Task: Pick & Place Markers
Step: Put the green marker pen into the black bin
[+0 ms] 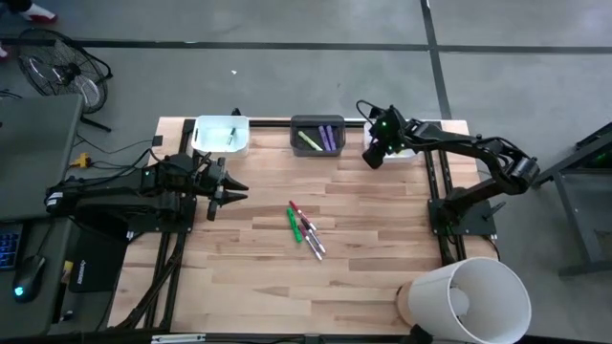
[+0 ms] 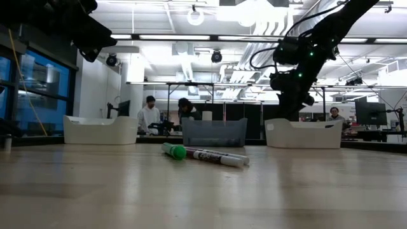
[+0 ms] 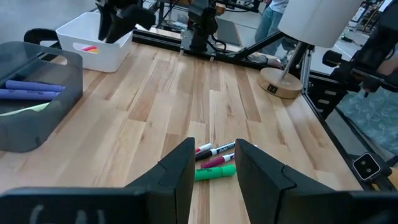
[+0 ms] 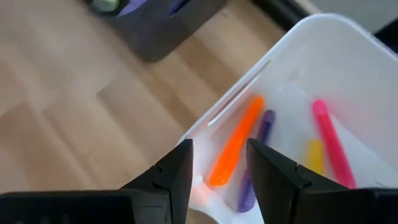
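While the right gripper (image 4: 217, 180) hovers spread and empty over the white plastic bin (image 4: 323, 56) of orange, purple, pink and yellow markers (image 4: 235, 149), the left gripper (image 3: 214, 168) waits spread near the green, red and white loose markers (image 1: 304, 227) mid-table, one label reading EXPO.

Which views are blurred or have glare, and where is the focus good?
Low view: ceiling lights glare, but the markers on the table are sharp. Right wrist view: soft; the white bin and the markers inside look smeared. High view and left wrist view: even light, no strong shadows.
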